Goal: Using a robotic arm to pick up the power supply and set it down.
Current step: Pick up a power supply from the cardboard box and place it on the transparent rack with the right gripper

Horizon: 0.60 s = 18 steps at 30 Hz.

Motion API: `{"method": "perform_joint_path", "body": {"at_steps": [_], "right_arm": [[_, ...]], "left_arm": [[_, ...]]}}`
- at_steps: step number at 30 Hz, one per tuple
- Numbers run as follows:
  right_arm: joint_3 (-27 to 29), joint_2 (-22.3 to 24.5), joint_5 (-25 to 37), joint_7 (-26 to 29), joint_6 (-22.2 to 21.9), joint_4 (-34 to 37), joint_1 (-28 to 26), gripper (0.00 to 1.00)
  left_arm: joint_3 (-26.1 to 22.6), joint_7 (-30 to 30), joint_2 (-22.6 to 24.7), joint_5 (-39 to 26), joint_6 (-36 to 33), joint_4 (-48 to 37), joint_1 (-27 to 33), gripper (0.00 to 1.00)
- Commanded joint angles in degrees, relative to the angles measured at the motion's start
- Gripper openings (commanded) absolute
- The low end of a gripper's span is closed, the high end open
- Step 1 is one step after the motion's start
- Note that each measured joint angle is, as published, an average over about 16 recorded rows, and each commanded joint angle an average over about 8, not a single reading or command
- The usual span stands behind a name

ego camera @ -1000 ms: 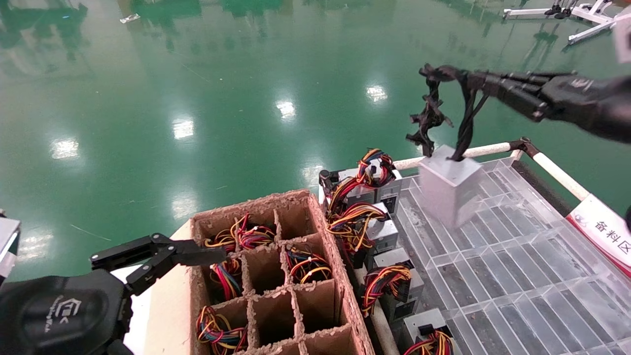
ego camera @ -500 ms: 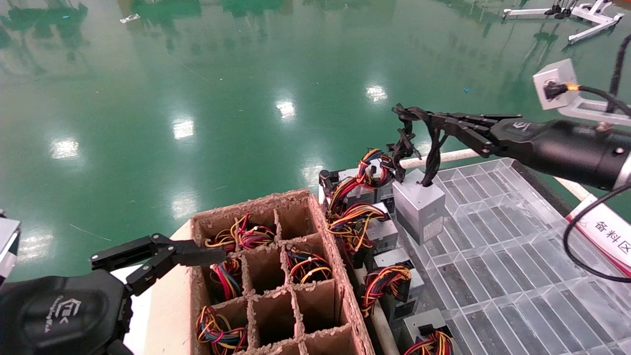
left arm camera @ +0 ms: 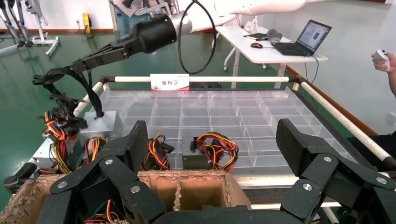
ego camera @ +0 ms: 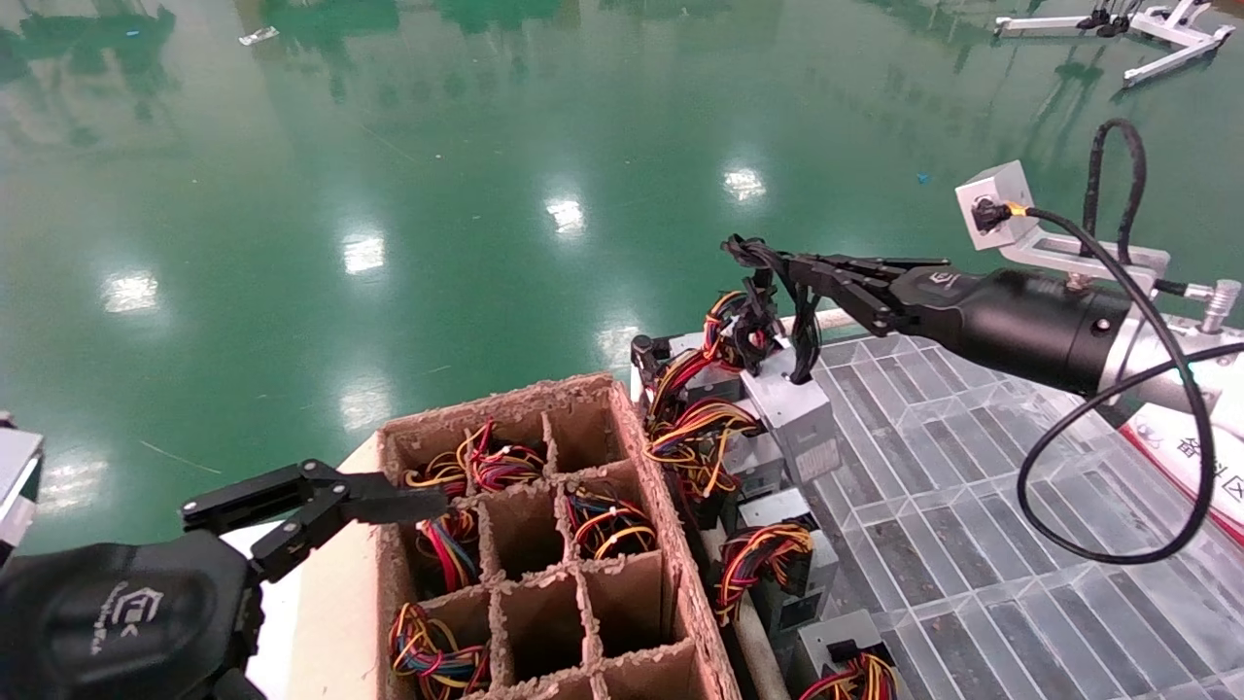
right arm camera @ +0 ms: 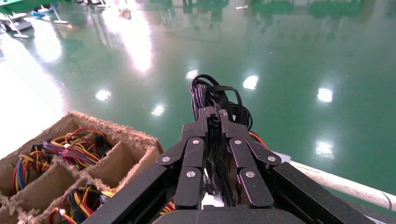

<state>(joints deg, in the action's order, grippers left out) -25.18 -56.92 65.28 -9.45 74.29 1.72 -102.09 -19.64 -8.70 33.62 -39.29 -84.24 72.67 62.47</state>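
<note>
The power supply [ego camera: 795,413] is a plain light-grey box with a small white label, hanging by its black cable bundle [ego camera: 768,292]. My right gripper [ego camera: 777,267], black with a silver forearm and looping cable, is shut on that bundle, as the right wrist view shows [right arm camera: 213,114]. The box sits low at the far left corner of the clear tray [ego camera: 972,506], against the boxes with coloured wires. Whether it rests on the tray I cannot tell. The left wrist view shows the same box [left arm camera: 100,123]. My left gripper [ego camera: 379,504] is parked open by the cardboard box [ego camera: 622,389].
The cardboard box has divided cells, some holding coloured wire bundles [ego camera: 603,525]. A row of grey boxes with red-yellow wires [ego camera: 768,564] lines the tray's left side. A red-and-white sign [ego camera: 1186,457] marks the tray's right rail. Green floor lies beyond.
My right gripper has moved left and down with the power supply, from high above the tray to its left edge beside the coloured-wire boxes. The left arm has not moved.
</note>
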Motion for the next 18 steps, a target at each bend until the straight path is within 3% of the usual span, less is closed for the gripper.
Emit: {"method": "perform_joint_path", "body": {"at_steps": [1,9,18], "right_arm": [[0.1,-0.5,-0.1,0.1,-0.3,-0.1,0.4,0.00],[2.1,0.4,-3.1,-0.4,-1.7,0.6,3.4,0.00],[7.7,0.7,-11.1,-1.3,-4.2,1.9,8.8,0.00]], "left_arm": [[0.0,0.0,0.0,0.0,0.0,0.0,0.0,1.00],[0.0,0.0,0.0,0.0,0.0,0.0,0.0,1.00],[0.0,0.0,0.0,0.0,0.0,0.0,0.0,1.00]]}}
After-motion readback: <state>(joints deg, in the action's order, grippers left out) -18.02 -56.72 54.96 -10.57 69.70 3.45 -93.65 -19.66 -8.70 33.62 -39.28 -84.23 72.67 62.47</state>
